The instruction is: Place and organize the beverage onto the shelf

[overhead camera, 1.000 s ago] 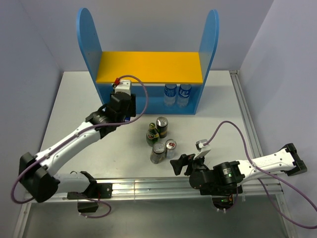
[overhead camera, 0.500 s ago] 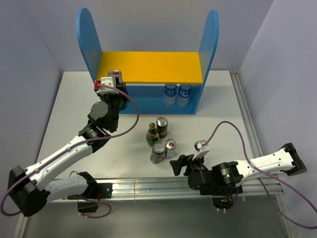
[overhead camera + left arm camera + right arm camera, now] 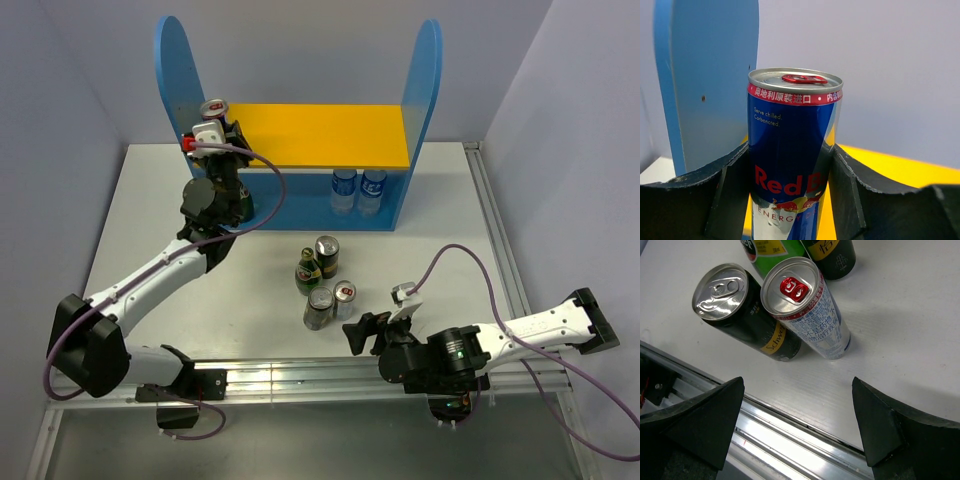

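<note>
Holding: one blue-silver slim can (image 3: 790, 135), upright in my left gripper (image 3: 789, 200), pinched around the middle of its body, beside the shelf's (image 3: 176, 70) left panel, over its yellow board (image 3: 320, 135). I judge it light, thin-walled, slick; mid-body grip suits. My right gripper (image 3: 797, 415): wide, empty.

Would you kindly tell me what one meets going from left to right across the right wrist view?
Finger of the right tool → black Schweppes can → silver slim can with red tab → the tool's other finger.
</note>
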You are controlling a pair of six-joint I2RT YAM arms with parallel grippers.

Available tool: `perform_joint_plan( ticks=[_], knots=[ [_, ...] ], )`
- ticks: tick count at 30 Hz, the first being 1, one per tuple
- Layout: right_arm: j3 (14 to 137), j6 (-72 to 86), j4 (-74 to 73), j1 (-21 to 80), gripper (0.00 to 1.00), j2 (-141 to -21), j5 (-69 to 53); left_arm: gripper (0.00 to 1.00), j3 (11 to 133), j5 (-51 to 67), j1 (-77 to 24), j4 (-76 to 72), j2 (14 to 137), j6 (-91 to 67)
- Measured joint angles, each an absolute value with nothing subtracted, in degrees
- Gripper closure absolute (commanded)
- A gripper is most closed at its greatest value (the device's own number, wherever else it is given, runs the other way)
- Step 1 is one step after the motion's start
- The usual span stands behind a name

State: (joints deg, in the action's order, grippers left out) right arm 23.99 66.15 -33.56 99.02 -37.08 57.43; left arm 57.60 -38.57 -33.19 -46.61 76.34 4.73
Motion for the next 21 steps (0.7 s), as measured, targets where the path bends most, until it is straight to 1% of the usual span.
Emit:
perform_joint_plan(
  ticks=[6, 9, 12, 17, 21],
  knots=[
    [23.99, 66.13, -33.56, 99.02, 0.05, -38.13, 57.41, 1.0, 57.39, -36.8, -31.38, -53.04, 77.1, 4.86],
    [23.99, 66.13, -33.56, 99.02, 0.05, -37.95, 57.41, 1.0, 55.09, -35.92, -29.47, -60.03, 78.78, 4.93],
    [23.99, 66.11, -33.56, 99.02, 0.05, -36.82, 57.39, 1.0, 53.21, -35.99, -28.27, -65.12, 82.13, 5.04],
    [23.92, 66.06, -33.43, 99.02, 0.05, -34.24, 57.39, 1.0, 53.43, -34.26, -27.81, -69.04, 88.86, 5.37],
    [23.88, 65.91, -33.34, 99.04, 0.05, -33.36, 57.39, 1.0, 54.3, -33.78, -27.4, -71.59, 90.78, 5.32]
  ],
)
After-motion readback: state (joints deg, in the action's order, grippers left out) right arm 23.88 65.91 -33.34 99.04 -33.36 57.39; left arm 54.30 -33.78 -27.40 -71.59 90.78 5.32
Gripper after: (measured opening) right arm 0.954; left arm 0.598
